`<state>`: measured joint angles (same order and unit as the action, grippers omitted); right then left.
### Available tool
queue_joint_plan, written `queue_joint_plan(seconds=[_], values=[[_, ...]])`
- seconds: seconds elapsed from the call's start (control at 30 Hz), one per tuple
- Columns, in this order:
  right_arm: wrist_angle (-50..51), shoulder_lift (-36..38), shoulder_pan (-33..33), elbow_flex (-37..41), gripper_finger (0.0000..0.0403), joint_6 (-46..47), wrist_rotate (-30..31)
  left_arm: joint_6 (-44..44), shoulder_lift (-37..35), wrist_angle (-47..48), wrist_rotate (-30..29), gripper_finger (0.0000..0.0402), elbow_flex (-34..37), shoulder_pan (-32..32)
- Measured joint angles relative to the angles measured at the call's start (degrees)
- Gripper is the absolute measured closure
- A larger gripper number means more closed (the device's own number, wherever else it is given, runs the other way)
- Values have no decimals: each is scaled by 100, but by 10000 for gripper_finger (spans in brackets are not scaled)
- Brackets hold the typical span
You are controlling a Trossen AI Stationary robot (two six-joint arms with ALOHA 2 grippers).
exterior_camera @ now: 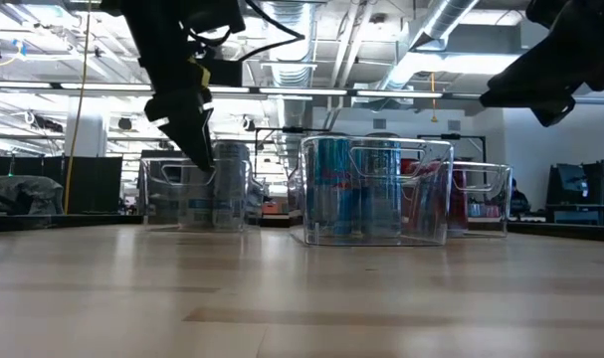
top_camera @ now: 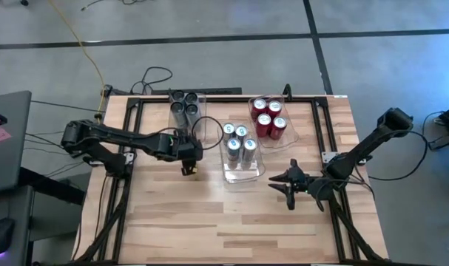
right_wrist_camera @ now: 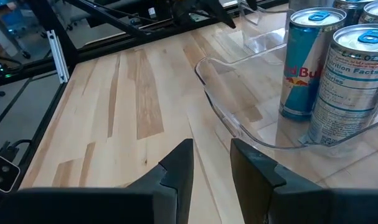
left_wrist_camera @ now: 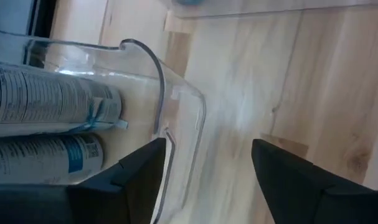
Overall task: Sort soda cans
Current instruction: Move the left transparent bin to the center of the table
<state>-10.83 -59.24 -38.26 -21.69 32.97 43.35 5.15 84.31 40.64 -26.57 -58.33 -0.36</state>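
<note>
Three clear bins stand on the table, each holding upright cans. The left bin has dark-topped cans, the middle bin silver-blue cans, and the right bin red cans. My left gripper is open and empty, at the left bin's near end; the left wrist view shows pale cans behind that wall. My right gripper is open by a narrow gap and empty. It hovers over bare table, right of the middle bin's near end.
A dark metal frame runs along the table's left, far and right sides. Bare wood fills the near half of the table. Cables and a desk lie off the table's left and far edges.
</note>
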Motion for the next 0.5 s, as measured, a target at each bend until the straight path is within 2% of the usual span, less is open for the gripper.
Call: queue_joint_plan(seconds=[0.23,0.37,0.5], values=[[2,0,-80,0,281,0,-4,-113,-2,221,28,165,-320,29],[2,0,-77,0,281,0,-4,-462,-4,309,46,166,-471,55],[-28,0,-79,0,281,3,-7,-793,-4,296,551,166,-399,359]])
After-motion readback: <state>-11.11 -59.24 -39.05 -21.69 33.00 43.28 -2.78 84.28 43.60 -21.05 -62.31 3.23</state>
